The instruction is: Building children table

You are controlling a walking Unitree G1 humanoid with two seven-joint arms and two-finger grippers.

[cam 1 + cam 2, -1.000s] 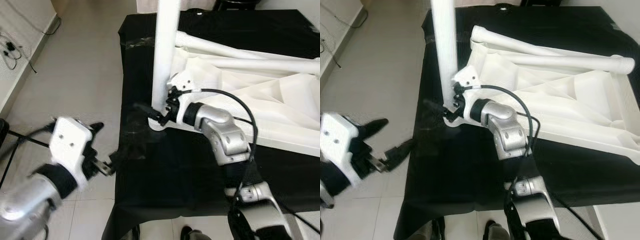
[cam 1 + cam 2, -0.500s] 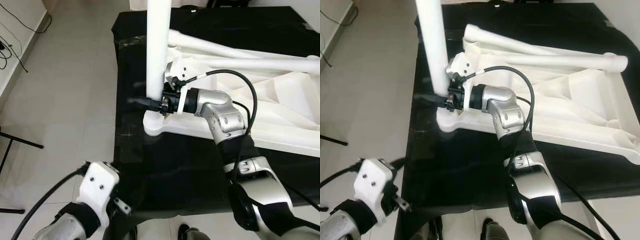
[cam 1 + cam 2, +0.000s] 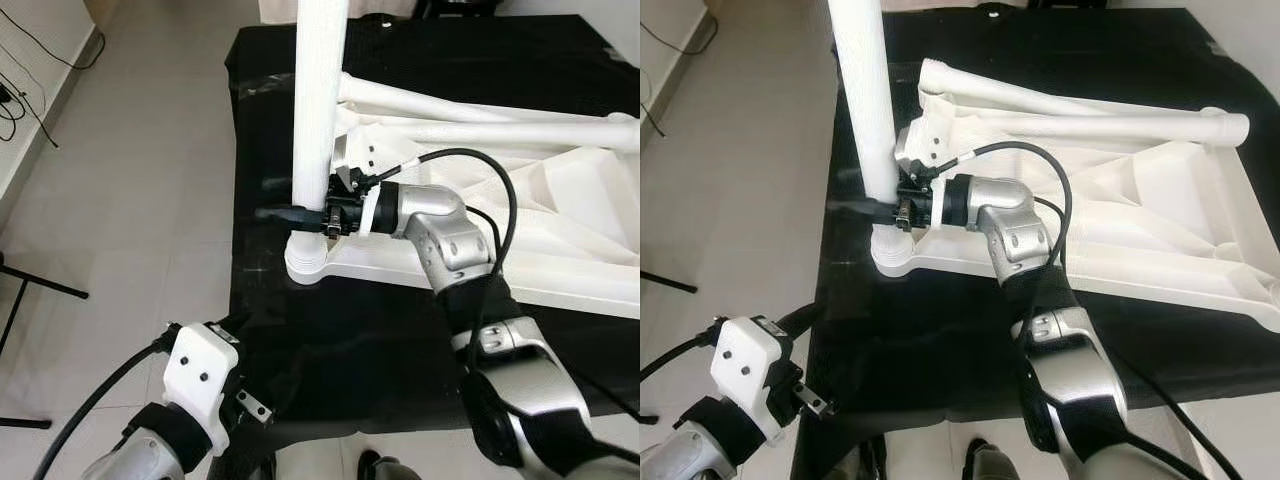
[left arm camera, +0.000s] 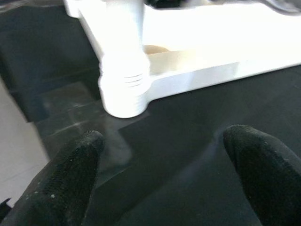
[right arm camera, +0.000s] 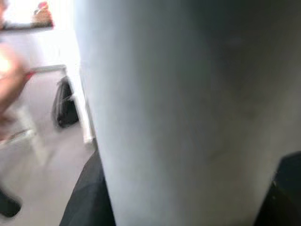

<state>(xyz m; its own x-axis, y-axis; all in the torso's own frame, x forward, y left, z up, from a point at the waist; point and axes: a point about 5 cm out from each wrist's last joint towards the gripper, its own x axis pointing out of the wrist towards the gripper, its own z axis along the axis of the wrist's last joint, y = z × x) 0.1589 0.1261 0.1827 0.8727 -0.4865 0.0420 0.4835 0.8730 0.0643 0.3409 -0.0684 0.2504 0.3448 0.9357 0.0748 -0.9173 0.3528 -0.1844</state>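
Right claw (image 3: 318, 213) clenched on white table leg (image 3: 318, 110) standing upright, left claw (image 4: 160, 174) released above black cloth (image 3: 340, 340)

You are in a room of a home, it seems. The floor (image 3: 150, 150) is of large pale grey tiles, with a white wall (image 3: 30, 90) at the side and black cables (image 3: 25, 60) lying along it. A work table under a black cloth (image 3: 1120, 50) stands on this floor, carrying white plastic furniture parts (image 3: 1140, 190).
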